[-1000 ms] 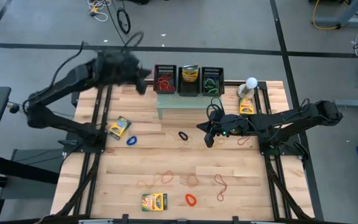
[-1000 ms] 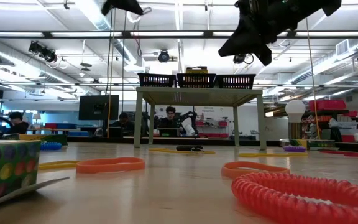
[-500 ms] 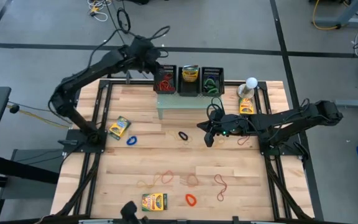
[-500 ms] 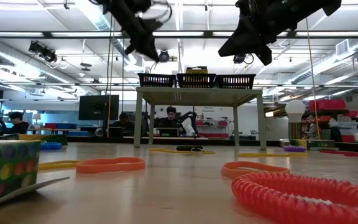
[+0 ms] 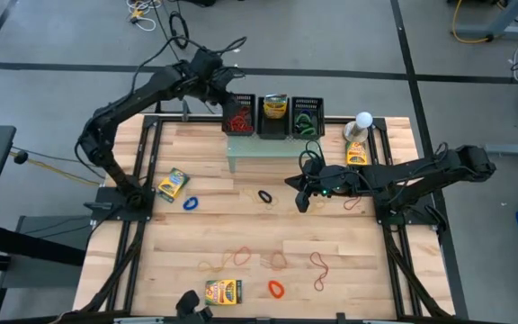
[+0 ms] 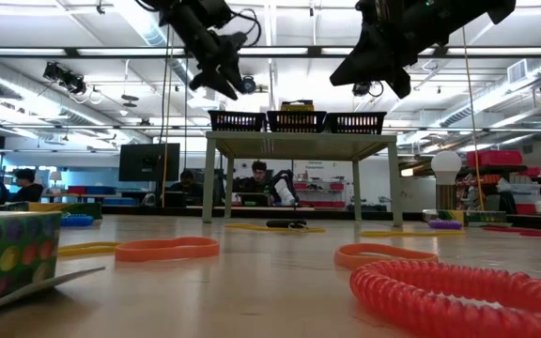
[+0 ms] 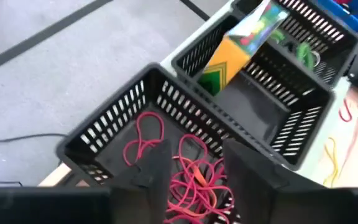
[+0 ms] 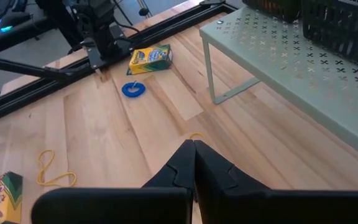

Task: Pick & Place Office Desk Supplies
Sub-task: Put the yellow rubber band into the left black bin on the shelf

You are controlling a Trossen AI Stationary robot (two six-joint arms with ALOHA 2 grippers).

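My left gripper [image 5: 227, 97] hangs open over the left of three black baskets [image 5: 238, 115] on the pale green stand [image 5: 263, 153]. In the left wrist view its fingers [image 7: 156, 169] stand above the red and orange rubber bands [image 7: 188, 177] lying in that basket and touch nothing. The middle basket holds a yellow-and-green box [image 7: 241, 43], and the right basket holds green bands [image 5: 306, 119]. My right gripper [image 5: 302, 200] is shut and empty above the table's middle [image 8: 194, 163]. More bands and boxes lie flat on the table.
On the table lie boxes at the left [image 5: 173, 184], the near edge [image 5: 224, 291] and the far right [image 5: 356, 155], a blue band [image 5: 190, 203], a black band [image 5: 264, 195], an orange band [image 5: 277, 289] and red bands [image 5: 317, 265]. A white ball-topped object [image 5: 363, 121] stands far right.
My left gripper has moved a little to the right and down. It is still moving over the left basket. My right arm has kept still.
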